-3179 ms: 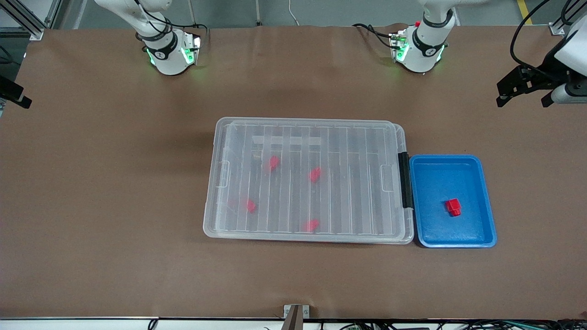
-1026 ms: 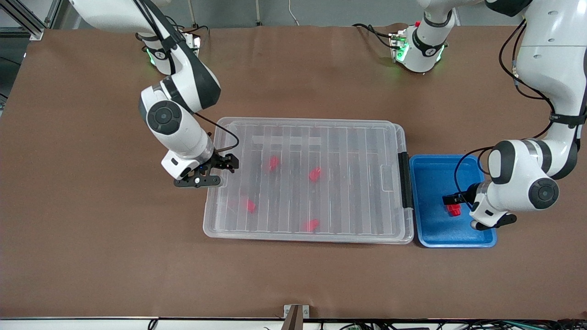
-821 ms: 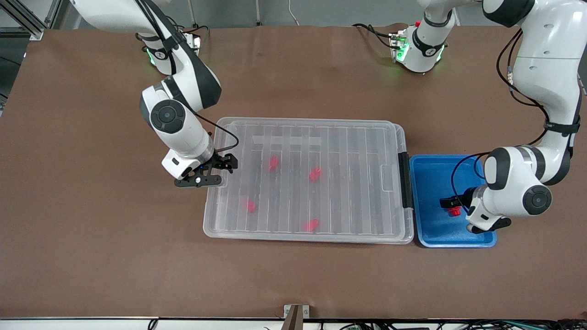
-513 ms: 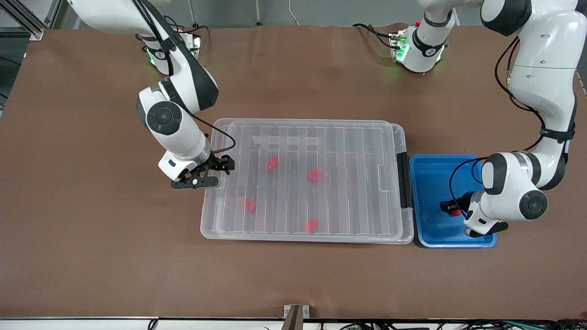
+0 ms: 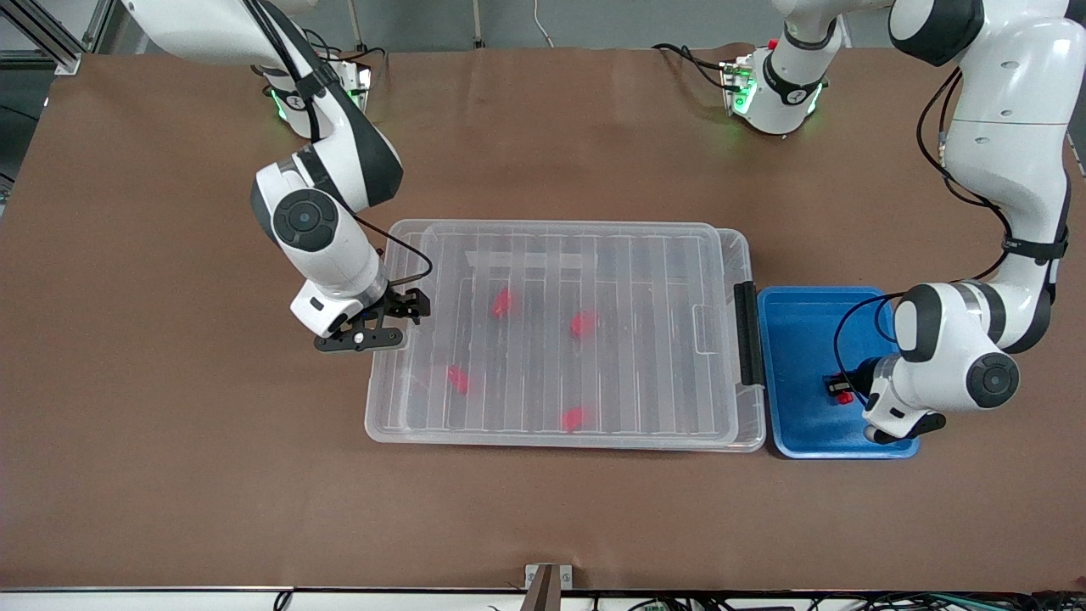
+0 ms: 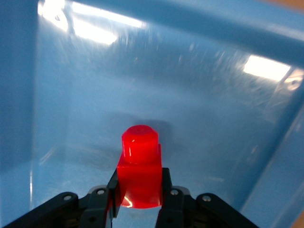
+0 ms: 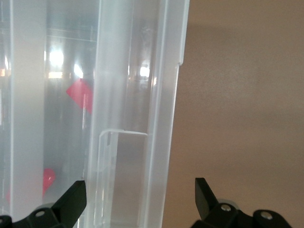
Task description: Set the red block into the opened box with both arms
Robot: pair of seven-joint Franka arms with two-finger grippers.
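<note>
The red block (image 6: 138, 173) stands in the blue tray (image 5: 797, 339), and my left gripper (image 6: 138, 202) is shut on its sides; in the front view only a speck of the red block (image 5: 843, 397) shows at the left gripper (image 5: 840, 392). The box (image 5: 551, 227) is a clear bin under a ribbed lid (image 5: 645, 339), with a black handle strip (image 5: 747, 333) beside the tray. My right gripper (image 5: 390, 322) is at the lid's short edge toward the right arm's end. The right gripper (image 7: 140, 197) is open, its fingers astride the lid's rim (image 7: 142, 95).
Several other red blocks lie in the box under the lid, such as one (image 5: 582, 322) and another (image 5: 458, 379); one block (image 7: 80, 95) shows through the plastic. Bare brown table (image 5: 170, 424) surrounds the box and tray.
The left gripper has shut on the red block in the tray. The lid's edge at the right arm's end has shifted outward along with the right gripper.
</note>
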